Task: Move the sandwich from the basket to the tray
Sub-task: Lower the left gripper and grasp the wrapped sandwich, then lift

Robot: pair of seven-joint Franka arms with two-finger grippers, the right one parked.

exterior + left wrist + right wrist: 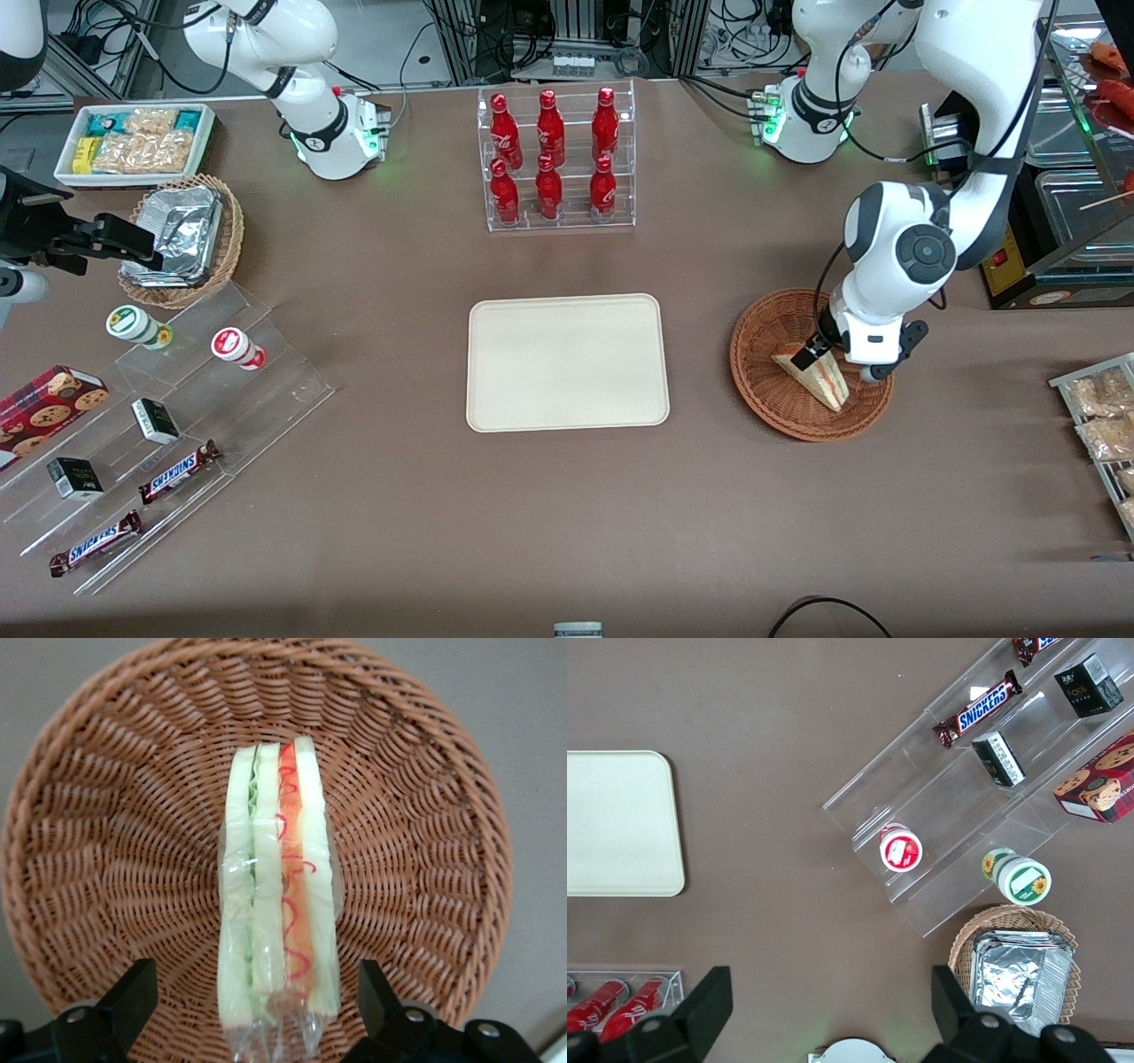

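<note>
Gripper above basket, toward working arm's end of table. Fingers spread wide, one each side of sandwich, clear gap on both sides, nothing gripped. Sandwich on edge on basket floor, filling edge up: pale bread, green layer, orange-red layer, clear wrap bunched at the end nearest the wrist camera. From front, sandwich a wedge lying in basket, gripper tip above its thick end, not touching. Basket reddish-brown wicker, round, shallow, on brown table.

Tray cream, rectangular, rounded corners, flat on table mid-way, well apart from basket, nothing on it. Tray corner also seen from right wrist.

Elsewhere: clear rack with six red bottles farther from front camera than tray. Toward parked arm's end: tan wicker basket with foil containers, white bin of snack packets, clear stepped stand holding two small lidded cups, small dark boxes, two Snickers bars, and a cookie box. Packets on a rack at working arm's table edge, near front camera.
</note>
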